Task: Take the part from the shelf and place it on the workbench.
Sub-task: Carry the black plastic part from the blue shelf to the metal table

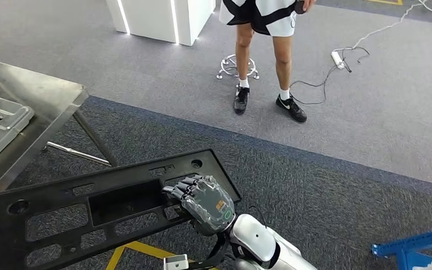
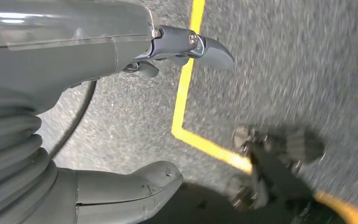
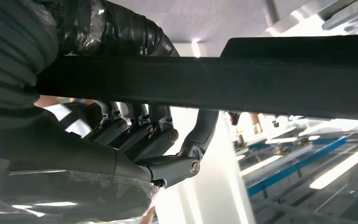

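Black plastic, one long slotted part [image 1: 98, 211] rides level above grey carpet, its far corner just short of the steel workbench [image 1: 45, 107]. The right hand [image 1: 202, 201] curls its fingers [image 3: 161, 135] over the part's near edge, gripping it. One person [image 1: 261, 53] stands well beyond. The left hand [image 2: 121, 56] hangs, fingers apart, holding nothing.

The black part [image 1: 107, 208], gripped by the right hand [image 1: 205, 202], is spanning the open carpet just beside the steel workbench [image 1: 45, 98]. A grey panel [image 1: 0, 121] is occupying the bench's near surface. A person [image 1: 264, 50] and a stool base [image 1: 237, 66] are standing well beyond.
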You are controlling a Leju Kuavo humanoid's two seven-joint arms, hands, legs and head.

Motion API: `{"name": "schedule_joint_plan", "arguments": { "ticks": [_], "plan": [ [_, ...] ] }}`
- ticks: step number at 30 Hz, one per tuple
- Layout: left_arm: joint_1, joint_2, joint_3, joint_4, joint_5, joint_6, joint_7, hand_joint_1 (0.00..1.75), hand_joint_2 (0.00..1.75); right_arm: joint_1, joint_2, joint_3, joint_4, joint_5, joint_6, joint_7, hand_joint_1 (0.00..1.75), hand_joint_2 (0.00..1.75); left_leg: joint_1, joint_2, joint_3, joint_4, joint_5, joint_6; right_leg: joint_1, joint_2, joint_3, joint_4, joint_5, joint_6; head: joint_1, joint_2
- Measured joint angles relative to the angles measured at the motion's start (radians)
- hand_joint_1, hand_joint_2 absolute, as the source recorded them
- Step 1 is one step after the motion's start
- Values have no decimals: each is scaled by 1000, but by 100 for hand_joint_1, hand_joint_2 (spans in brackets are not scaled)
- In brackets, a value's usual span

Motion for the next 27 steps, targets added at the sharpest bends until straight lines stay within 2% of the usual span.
{"name": "schedule_joint_plan", "arguments": {
  "ticks": [1, 2, 3, 4, 5, 7, 8, 9, 11, 12, 13, 15, 17, 18, 19, 20, 22, 23, 24, 26, 27],
  "plan": [
    [-2, 0, 0, 0, 1, 0, 2, 0, 175, 1, -1, 0, 2, 0, 0, 0, 175, 175, -1, -11, -2, 0, 1, 2, -1, 11, -33, 66, -30, 1, 0, 0],
    [-3, 0, 1, 0, 2, 1, 5, 0, 175, 1, -2, 1, 4, 0, 1, 0, 175, 175, -1, -25, -3, 1, 1, 3, -1, 16, -59, 117, -44, 2, 0, 0],
    [-3, 0, 1, 0, 3, 1, 9, 0, 175, 2, -3, 2, 7, 0, 1, 0, 175, 175, -1, -39, -4, 3, 1, 3, -2, 17, -71, 135, -39, 2, 0, 0],
    [-3, 0, 1, 0, 3, 2, 14, 0, 175, 2, -4, 2, 9, 0, 1, 1, 175, 175, -1, -54, -4, 6, 1, 3, -3, 20, -63, 114, -13, 1, 0, 0],
    [-3, 0, 2, 0, 3, 3, 18, 0, 175, 2, -4, 2, 10, 0, 1, 1, 175, 175, -1, -69, -4, 9, 0, 2, -5, 28, -39, 59, 27, -1, 0, 0],
    [-4, -2, 2, 0, 3, 4, 24, 0, 175, 1, -4, 3, 10, 0, 1, 2, 175, 175, -1, -95, -8, 18, -2, -4, -9, 71, 16, -66, 84, -7, 0, 0],
    [-4, -3, 2, 0, 3, 4, 26, 0, 175, 1, -5, 3, 11, 0, 0, 2, 175, 175, 0, -106, -12, 20, -2, -8, -10, 89, 31, -104, 95, -9, 0, 0],
    [-4, -4, 2, 0, 3, 5, 27, 0, 175, 1, -5, 3, 11, 1, 0, 2, 175, 175, 1, -117, -18, 21, 0, -14, -9, 99, 36, -119, 94, -10, 0, 0],
    [-1, -4, 2, 0, 3, 6, 28, 0, 175, 0, -5, 3, 11, 2, 1, 3, 175, 175, 3, -133, -25, 20, 3, -28, -8, 82, 37, -125, 97, -15, 0, 0],
    [1, -4, 2, 0, 3, 7, 29, 0, 175, -1, -4, 3, 11, 2, 1, 3, 175, 175, 2, -118, -28, 25, 0, -33, -9, 70, 40, -131, 99, -20, -1, 0],
    [2, -3, 2, 0, 3, 7, 29, 0, 175, -1, -4, 3, 11, 3, 1, 3, 175, 175, 1, -92, -38, 45, -14, -38, -11, 57, 44, -137, 102, -27, -2, 0],
    [0, -3, 2, 0, 3, 9, 32, 0, 175, -1, -3, 3, 11, 3, 1, 4, 175, 175, 1, -30, -82, 140, -67, -47, -12, 28, 49, -143, 103, -37, -5, 0],
    [-3, -3, 3, 0, 3, 11, 35, 0, 175, 0, -3, 4, 12, 3, 1, 4, 175, 175, 5, -12, -139, 256, -115, -54, -10, -3, 49, -143, 100, -40, -5, 0],
    [-3, -3, 3, 0, 2, 11, 35, 0, 175, 0, -3, 4, 12, 3, 1, 5, 175, 175, 7, -8, -151, 281, -117, -57, -9, -18, 50, -141, 98, -40, -5, 0],
    [-2, -3, 3, 0, 0, 11, 36, 0, 175, 0, -3, 4, 12, 3, 1, 5, 175, 175, 8, -5, -143, 268, -101, -58, -9, -31, 50, -140, 96, -38, -5, 0],
    [-1, -3, 3, 0, -3, 8, 36, 0, 175, 1, -4, 4, 11, 5, 0, 7, 175, 175, 9, 3, -116, 219, -71, -57, -9, -44, 52, -138, 92, -36, -5, 0],
    [-1, -2, 2, 0, -15, -2, 36, 0, 175, 10, -12, 3, -2, 13, -3, 10, 175, 175, 4, 43, -46, 89, -21, -50, -6, -67, 58, -135, 84, -26, -5, 0],
    [-2, -2, 1, 0, -21, -7, 36, 0, 175, 22, -21, 0, -14, 18, -6, 10, 175, 175, 0, 58, -23, 47, -11, -44, -4, -77, 61, -134, 80, -21, -5, 0],
    [-2, -2, 0, 0, -26, -12, 35, 0, 175, 37, -34, -3, -31, 24, -10, 9, 175, 175, -4, 65, -14, 28, -11, -39, -1, -88, 64, -134, 77, -16, -4, 0],
    [1, -2, 0, 0, -32, -17, 32, 0, 175, 70, -64, -13, -63, 34, -19, 5, 175, 175, -7, 45, -15, 26, -11, -28, 3, -106, 71, -138, 75, -7, -3, 0],
    [4, -2, 0, 0, -33, -18, 30, 0, 175, 84, -80, -18, -79, 37, -22, 2, 175, 175, -5, 35, -14, 22, -9, -23, 1, -100, 75, -135, 70, -1, -3, 0]
  ]
}}
